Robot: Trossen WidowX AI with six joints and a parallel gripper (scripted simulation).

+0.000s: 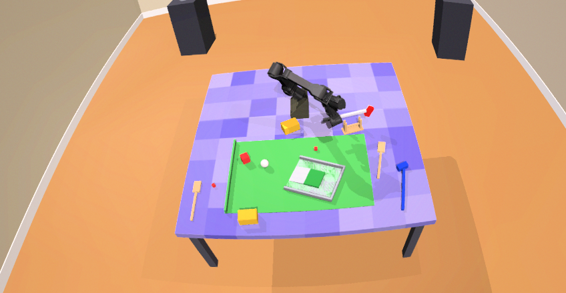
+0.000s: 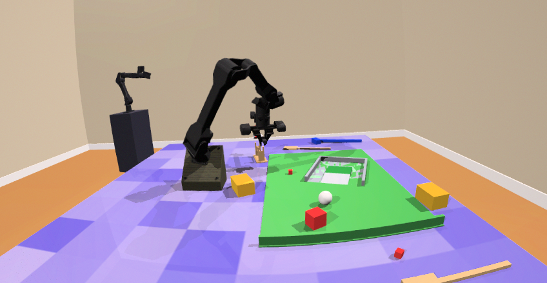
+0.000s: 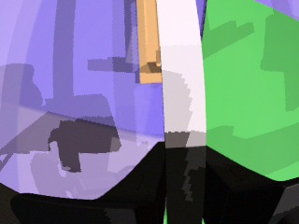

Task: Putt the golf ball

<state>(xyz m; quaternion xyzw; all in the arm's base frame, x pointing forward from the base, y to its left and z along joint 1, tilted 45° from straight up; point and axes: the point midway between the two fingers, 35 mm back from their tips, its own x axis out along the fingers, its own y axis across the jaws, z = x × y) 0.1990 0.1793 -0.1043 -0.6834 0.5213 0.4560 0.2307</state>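
My gripper [image 1: 332,121] [image 2: 262,140] [image 3: 176,148] is shut on the dark grip end of the red putter. The putter's white shaft [image 1: 352,113] [image 3: 181,56] runs out to its red head [image 1: 369,110], held a little above the small wooden stand [image 1: 352,127] [image 2: 260,153] [image 3: 149,44] behind the green mat [image 1: 277,197] [image 2: 368,211]. The white golf ball [image 1: 264,163] [image 2: 325,196] rests on the mat's left part. The grey-framed raised green [image 1: 316,178] [image 2: 338,169] with its white ramp [image 1: 298,174] [image 2: 335,178] sits mid-mat.
A red cube [image 1: 245,157] [image 2: 315,218] sits beside the ball. Yellow blocks [image 1: 290,125] [image 1: 247,215] [image 2: 242,184] [image 2: 431,195] flank the mat. A blue putter [image 1: 402,183] [image 2: 335,140] and wooden putters [image 1: 380,157] [image 1: 194,199] lie on the table. Small red cubes [image 1: 316,148] [image 1: 213,185] lie about.
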